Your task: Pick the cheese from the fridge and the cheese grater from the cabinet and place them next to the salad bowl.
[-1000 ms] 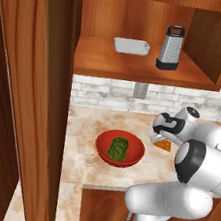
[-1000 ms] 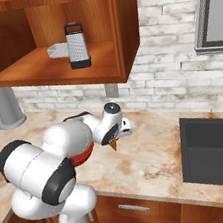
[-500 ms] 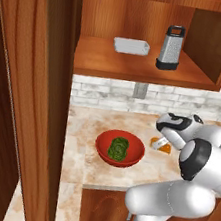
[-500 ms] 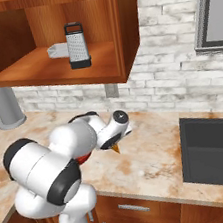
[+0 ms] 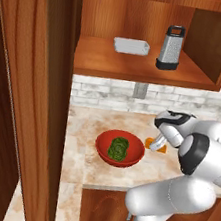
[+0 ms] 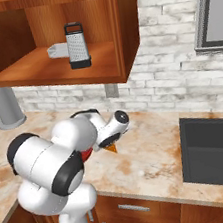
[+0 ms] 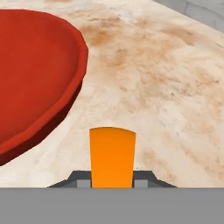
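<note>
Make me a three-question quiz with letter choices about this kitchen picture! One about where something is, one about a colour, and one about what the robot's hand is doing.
1. Where is the grater?
A. on the cabinet shelf
B. in the sink
C. inside the bowl

2. What colour is the bowl?
A. blue
B. red
C. white

3. What is the gripper doing?
A. hanging wide open above the tray
B. gripping the grater
C. shut on the cheese low over the counter

Answers:
1. A, it stands upright on the shelf, right of the white tray.
2. B, its rim and wall are red, with green salad inside.
3. C, the hand view shows the orange wedge between the jaws, beside the bowl.
</note>
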### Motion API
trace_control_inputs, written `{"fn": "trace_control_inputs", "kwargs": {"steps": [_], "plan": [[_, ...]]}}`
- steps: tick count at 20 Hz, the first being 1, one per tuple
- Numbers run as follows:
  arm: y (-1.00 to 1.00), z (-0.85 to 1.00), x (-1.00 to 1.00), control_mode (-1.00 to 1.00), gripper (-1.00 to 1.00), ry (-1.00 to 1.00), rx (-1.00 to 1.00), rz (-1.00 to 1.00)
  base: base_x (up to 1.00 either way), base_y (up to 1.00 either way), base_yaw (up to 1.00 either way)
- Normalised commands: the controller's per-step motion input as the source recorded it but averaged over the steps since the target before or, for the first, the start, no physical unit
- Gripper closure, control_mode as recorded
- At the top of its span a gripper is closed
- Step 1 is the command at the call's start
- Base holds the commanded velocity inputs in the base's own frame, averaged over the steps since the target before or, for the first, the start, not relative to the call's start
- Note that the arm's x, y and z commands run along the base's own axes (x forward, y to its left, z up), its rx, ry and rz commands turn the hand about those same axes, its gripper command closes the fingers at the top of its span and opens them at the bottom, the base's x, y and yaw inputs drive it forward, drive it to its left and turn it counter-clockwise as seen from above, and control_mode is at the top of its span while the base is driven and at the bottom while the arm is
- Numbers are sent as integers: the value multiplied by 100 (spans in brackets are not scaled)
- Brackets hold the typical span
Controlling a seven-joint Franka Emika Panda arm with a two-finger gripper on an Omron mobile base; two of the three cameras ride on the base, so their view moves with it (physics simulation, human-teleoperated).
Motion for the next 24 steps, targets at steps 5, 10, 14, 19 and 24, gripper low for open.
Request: {"fn": "trace_control_inputs", "kwargs": {"steps": [5,10,14,19,24], "plan": [[0,-8,4,-100,100,0,5,18,0,0,0],[15,-18,0,-100,100,0,1,15,0,0,0],[22,-23,0,-100,-100,0,1,13,0,0,0],[14,-16,0,-100,-100,-1,1,11,0,0,0],[0,-2,-1,-100,-100,-2,0,6,0,0,0]]}}
